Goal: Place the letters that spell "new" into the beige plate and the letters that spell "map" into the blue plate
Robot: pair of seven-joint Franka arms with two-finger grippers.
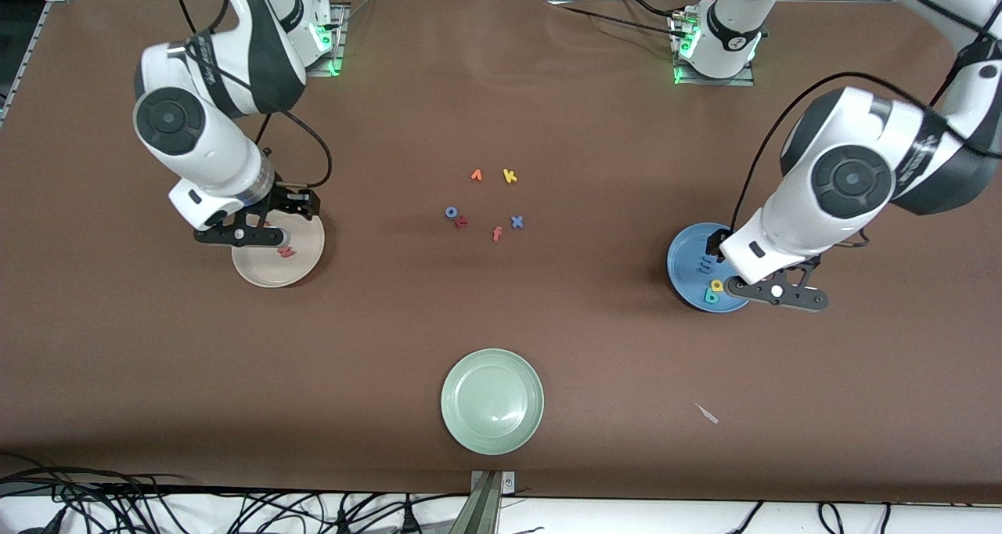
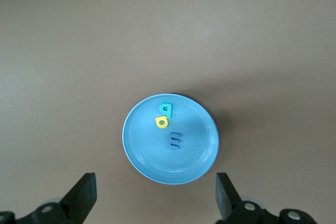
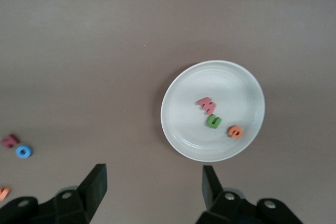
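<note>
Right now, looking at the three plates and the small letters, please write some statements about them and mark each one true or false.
1. The blue plate holds three letters: a blue m, a yellow a and a teal p. True.
2. The beige plate is empty. False: it holds a pinkish w, a green n and an orange e.
3. The green plate holds a letter. False: nothing lies in it.
4. Both tools are open with nothing held: the left tool, the right tool. True.
</note>
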